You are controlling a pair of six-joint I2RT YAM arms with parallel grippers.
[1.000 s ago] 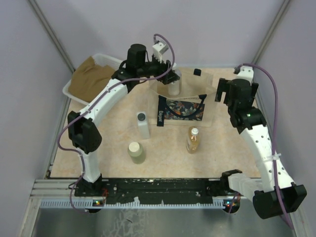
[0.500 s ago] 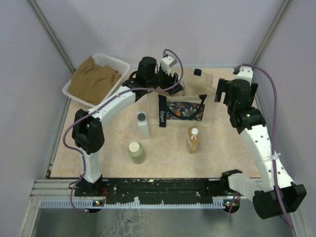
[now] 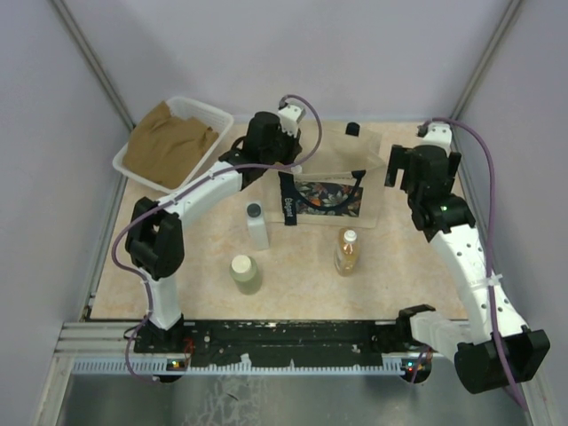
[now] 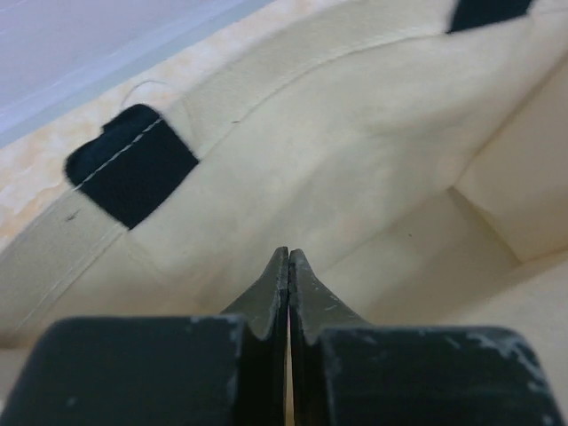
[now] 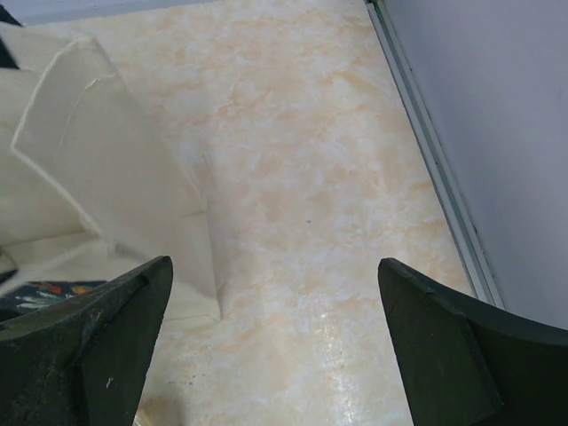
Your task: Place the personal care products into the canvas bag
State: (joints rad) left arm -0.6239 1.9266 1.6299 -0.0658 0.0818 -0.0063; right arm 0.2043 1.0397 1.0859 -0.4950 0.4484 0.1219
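**Three bottles waiting outside while the left gripper is hanging shut in the bag's mouth**

The left gripper (image 4: 287,255) is reaching down into the canvas bag (image 3: 335,153). Its jaws are pressing flat against each other with nothing between them. Pale canvas walls are surrounding it on all sides, and a black strap end (image 4: 131,165) is showing up and to its left on the inner wall. No bottle is showing in the part of the bag's inside that the wrist view takes in.

The right gripper (image 5: 273,268) is hovering with its jaws spread wide and holding nothing. The bag's side edge is lying just to its left and bare table (image 5: 311,169) is lying beneath it.

Three products are standing out on the table, all on the near side of the left gripper and well apart from it. They are the white bottle with black cap (image 3: 256,225), the pale green bottle with cream cap (image 3: 245,274) and the amber bottle with white cap (image 3: 347,252). The clear bottle with the silver cap is not appearing anywhere on the table. It may be lying in the bag already, with just its cap showing in the bag's mouth beside the left gripper. By that reckoning, three of the four products are left to go in.

White lettering is running down the black strap (image 3: 287,205) on the bag's front, reading 'Elegant'. No bottle label is readable.
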